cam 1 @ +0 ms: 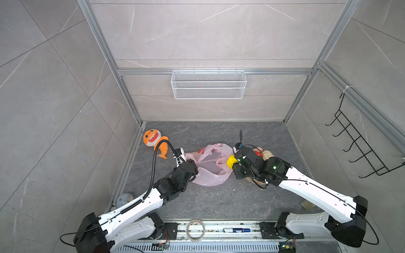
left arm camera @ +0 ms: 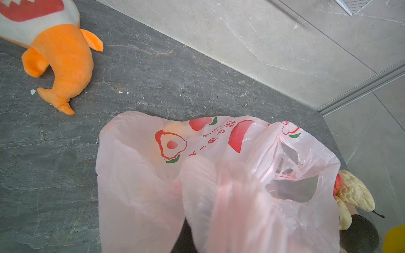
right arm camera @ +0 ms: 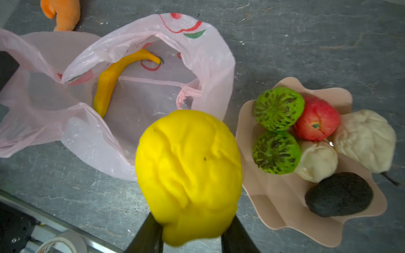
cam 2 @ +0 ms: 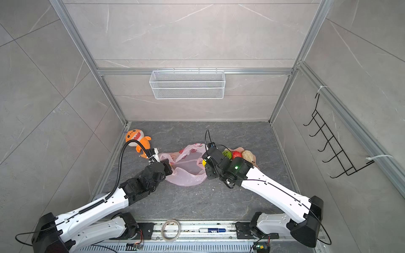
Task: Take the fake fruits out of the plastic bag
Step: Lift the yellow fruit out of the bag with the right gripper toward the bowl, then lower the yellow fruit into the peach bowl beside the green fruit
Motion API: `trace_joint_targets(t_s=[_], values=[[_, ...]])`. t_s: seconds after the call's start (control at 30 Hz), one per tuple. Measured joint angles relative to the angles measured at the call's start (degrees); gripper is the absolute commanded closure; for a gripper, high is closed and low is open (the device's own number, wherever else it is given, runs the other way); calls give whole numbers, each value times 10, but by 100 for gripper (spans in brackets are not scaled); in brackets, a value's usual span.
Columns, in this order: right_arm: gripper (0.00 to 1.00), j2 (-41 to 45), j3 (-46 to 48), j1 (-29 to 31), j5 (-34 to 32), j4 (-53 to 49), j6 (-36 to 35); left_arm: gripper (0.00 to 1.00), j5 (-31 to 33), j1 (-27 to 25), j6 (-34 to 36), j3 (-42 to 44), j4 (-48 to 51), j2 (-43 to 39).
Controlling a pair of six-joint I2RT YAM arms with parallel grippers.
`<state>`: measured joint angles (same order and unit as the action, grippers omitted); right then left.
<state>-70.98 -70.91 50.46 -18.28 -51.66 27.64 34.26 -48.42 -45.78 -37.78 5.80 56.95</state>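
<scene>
Lifting the lemon point(right arm camera: 188, 173) clear of the plastic bag point(right arm camera: 210, 65): the emptying looks nearly done.
The lemon is clamped between the jaws of the right gripper point(right arm camera: 192, 227), held above the desk point(cam 1: 219, 201) between the bag's gaping mouth and the peach bowl point(right arm camera: 274, 208). The banana point(right arm camera: 109, 81) is the only fruit seen inside the bag, which lies slack on the desk. The left gripper point(cam 2: 167, 167) is clenched on the bag's edge, keeping it open. Green balls point(right arm camera: 278, 108), apple point(right arm camera: 316, 119), cream pieces point(right arm camera: 366, 140) and avocado point(right arm camera: 338, 193) fill much of the bowl. The next move probably calls for carrying the lemon over a bare part of the bowl, releasing it, then reaching for the banana.
</scene>
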Motion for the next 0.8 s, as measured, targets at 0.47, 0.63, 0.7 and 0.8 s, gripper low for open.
trace_joint_targets(t_s=[0.47,0.63,0.7,0.8], values=[[64,59,99,-127,-43,-16,38,100,-1,0,0,0,2,-12],[64,66,129,-139,-54,-21,58,100,-2,0,-1,0,2,-12],[64,70,140,-142,-56,-23,67,100,-2,0,-1,1,2,-12],[64,73,156,-145,-56,-24,81,100,-3,0,-1,2,2,-13]])
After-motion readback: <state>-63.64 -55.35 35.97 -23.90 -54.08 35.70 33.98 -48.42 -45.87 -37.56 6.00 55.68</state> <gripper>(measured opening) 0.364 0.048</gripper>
